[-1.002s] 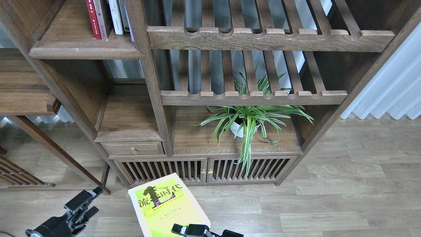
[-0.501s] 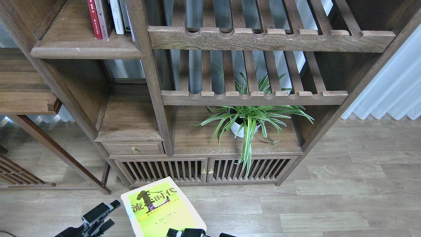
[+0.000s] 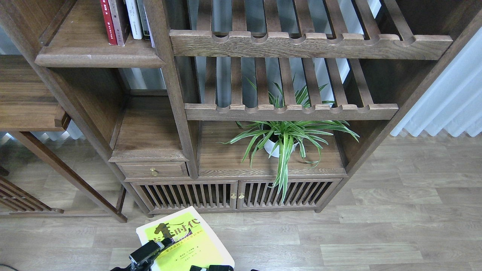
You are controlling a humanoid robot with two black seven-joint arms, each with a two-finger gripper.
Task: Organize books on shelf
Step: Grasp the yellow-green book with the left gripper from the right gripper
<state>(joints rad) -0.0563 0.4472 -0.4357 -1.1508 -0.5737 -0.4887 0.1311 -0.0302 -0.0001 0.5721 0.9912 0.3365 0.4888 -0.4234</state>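
The lime-yellow book point(image 3: 188, 242) with black characters floats cover-up above the floor at the bottom centre. My right gripper point(image 3: 211, 268) is only a black sliver at the book's lower edge and seems to hold it. My left gripper point(image 3: 147, 255) is open at the book's left edge, with one finger over the cover. The shelf point(image 3: 98, 60), a solid board with a rounded front edge, is at the top left. A red-spined book point(image 3: 106, 22) and a dark maroon-spined book point(image 3: 118, 22) stand upright on it.
Slim white and grey books point(image 3: 133, 19) stand beside them against the post point(image 3: 165, 75). Slatted racks point(image 3: 308, 45) fill the right bay above a potted spider plant point(image 3: 282, 139). A drawer point(image 3: 152, 170) and slatted cabinet doors point(image 3: 233, 194) are below. A curtain point(image 3: 448, 101) hangs at the right.
My left gripper has moved right from the floor area onto the book's left edge. The book and my right gripper have dropped slightly and shifted left.
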